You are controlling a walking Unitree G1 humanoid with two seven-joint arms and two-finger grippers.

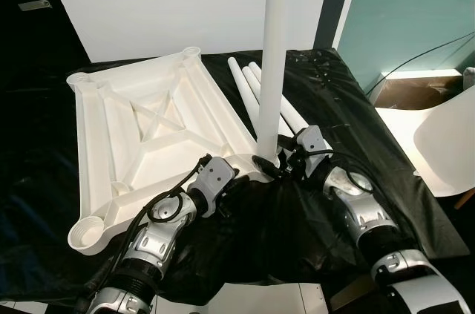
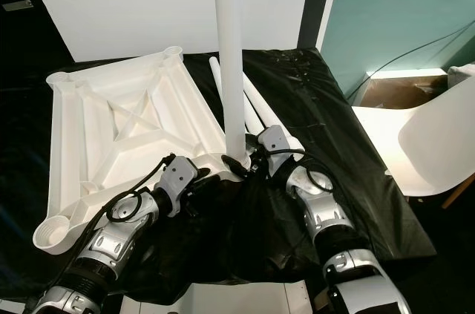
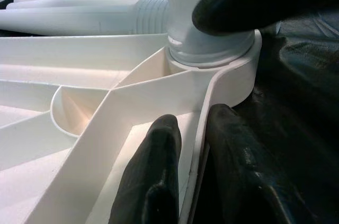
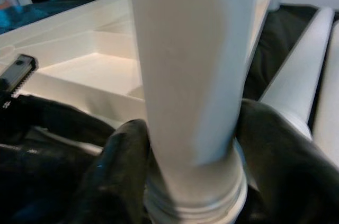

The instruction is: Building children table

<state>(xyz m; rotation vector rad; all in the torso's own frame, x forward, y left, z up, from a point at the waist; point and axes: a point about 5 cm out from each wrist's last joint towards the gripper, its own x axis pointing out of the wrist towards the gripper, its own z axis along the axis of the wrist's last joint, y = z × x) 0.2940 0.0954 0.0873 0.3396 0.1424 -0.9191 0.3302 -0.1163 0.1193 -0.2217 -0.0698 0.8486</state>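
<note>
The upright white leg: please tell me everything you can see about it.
The upright white leg is a long, smooth round tube, plastic by its look, and its upper end runs out of the head views. It stands vertical in the near corner socket of the upside-down white tabletop, with a ridged, threaded-looking collar at its base. The right gripper is closed around its lower end. The left gripper pinches the tabletop's rim beside that socket. More loose legs lie on the black sheet behind it.
</note>
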